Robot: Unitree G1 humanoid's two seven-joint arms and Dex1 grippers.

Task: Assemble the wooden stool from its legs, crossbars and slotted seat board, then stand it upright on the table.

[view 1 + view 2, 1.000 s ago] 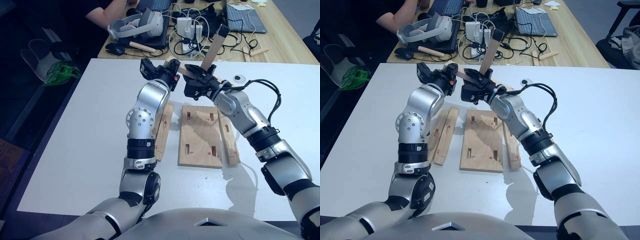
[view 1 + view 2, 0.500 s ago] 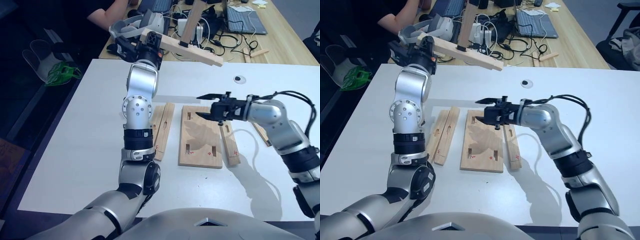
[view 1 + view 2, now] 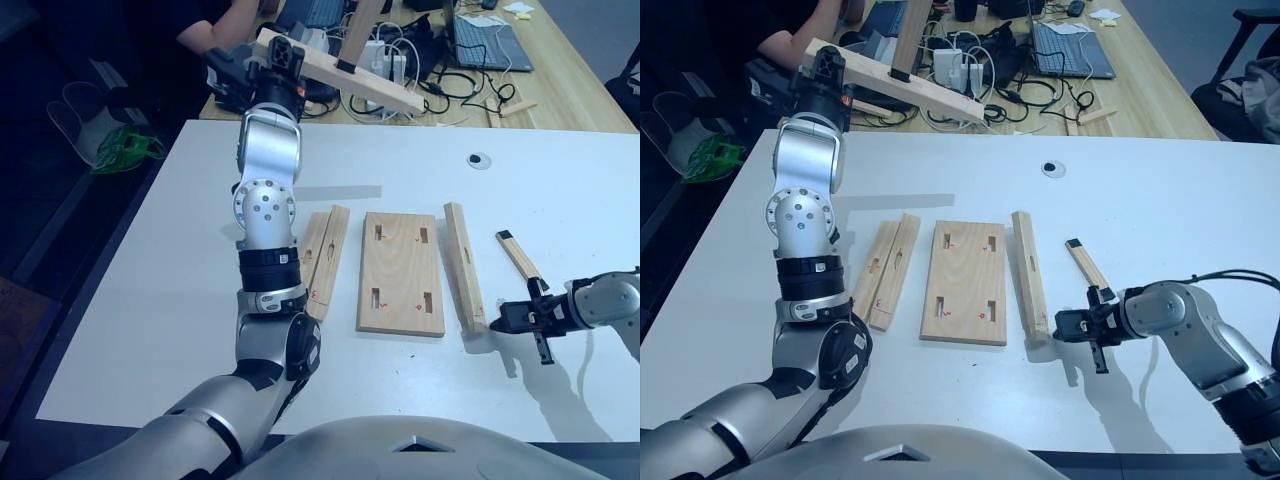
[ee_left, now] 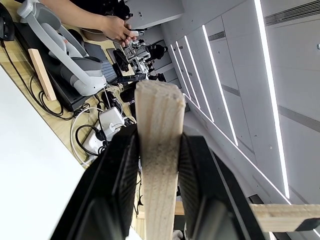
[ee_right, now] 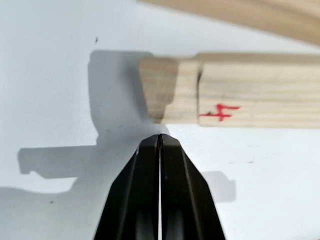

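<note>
Left eye view: at the upper left of the frame, the left gripper [image 3: 283,52] is clamped on a joined leg and crossbar [image 3: 370,88], held high. The seat board [image 3: 401,272] lies flat on the table [image 3: 200,200] mid-frame, with a leg [image 3: 462,265] just beside its right edge. At lower right sits the right gripper [image 3: 505,322].

Right eye view: paired legs [image 3: 888,270] lie left of the board.

Left wrist view: the fingers [image 4: 117,185] squeeze the wood.

Right wrist view: the tips are pressed together and empty, just beside the leg's red-marked end.
</note>
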